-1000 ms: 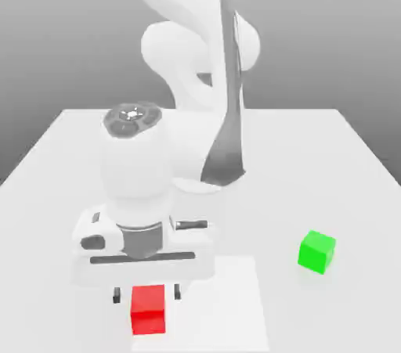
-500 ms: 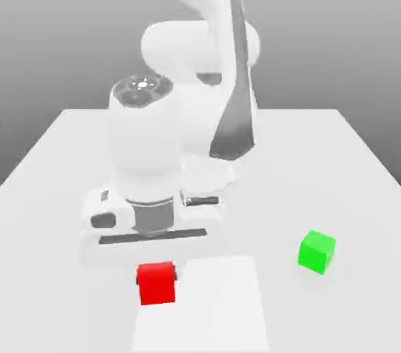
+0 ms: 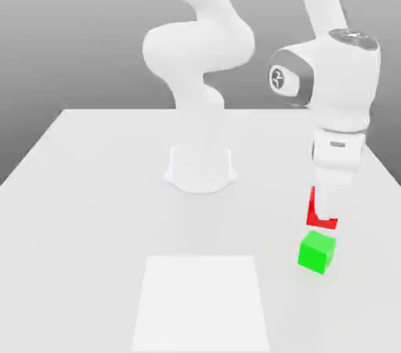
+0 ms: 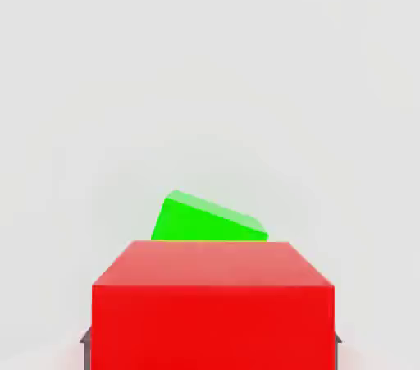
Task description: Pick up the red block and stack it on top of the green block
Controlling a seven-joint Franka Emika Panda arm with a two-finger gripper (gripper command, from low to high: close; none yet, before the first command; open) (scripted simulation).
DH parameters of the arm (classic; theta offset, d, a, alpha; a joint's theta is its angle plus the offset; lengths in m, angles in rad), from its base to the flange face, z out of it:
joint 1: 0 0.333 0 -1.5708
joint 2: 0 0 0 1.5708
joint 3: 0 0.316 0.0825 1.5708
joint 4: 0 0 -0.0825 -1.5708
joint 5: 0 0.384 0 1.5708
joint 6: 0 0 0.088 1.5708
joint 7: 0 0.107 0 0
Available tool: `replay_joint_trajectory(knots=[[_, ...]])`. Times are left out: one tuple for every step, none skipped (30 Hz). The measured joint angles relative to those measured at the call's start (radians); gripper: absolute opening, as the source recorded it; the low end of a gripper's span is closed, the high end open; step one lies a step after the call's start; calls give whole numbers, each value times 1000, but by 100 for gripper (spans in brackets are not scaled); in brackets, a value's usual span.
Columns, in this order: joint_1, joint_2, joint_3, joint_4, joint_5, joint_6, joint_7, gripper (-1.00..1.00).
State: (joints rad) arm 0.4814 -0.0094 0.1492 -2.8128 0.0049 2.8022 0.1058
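Red block (image 4: 212, 304) sits clamped between fingers (image 4: 84, 339), above green block (image 4: 207, 219)

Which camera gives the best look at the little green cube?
The exterior view: there the whole green block sits on the white table, with the red block held in the gripper above it. In the hand view, the red block covers the green block's lower part.
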Motion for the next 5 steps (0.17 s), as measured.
replay_joint_trajectory(knots=[[-2, 36, -2, 1, -18, 34, 12, -100], [-1, 71, -9, 3, -39, 68, 27, -100], [1, 92, -14, 3, -52, 87, 36, 100], [1, 92, -14, 3, -52, 87, 36, 100], [1, 92, -14, 3, -52, 87, 36, 100]])
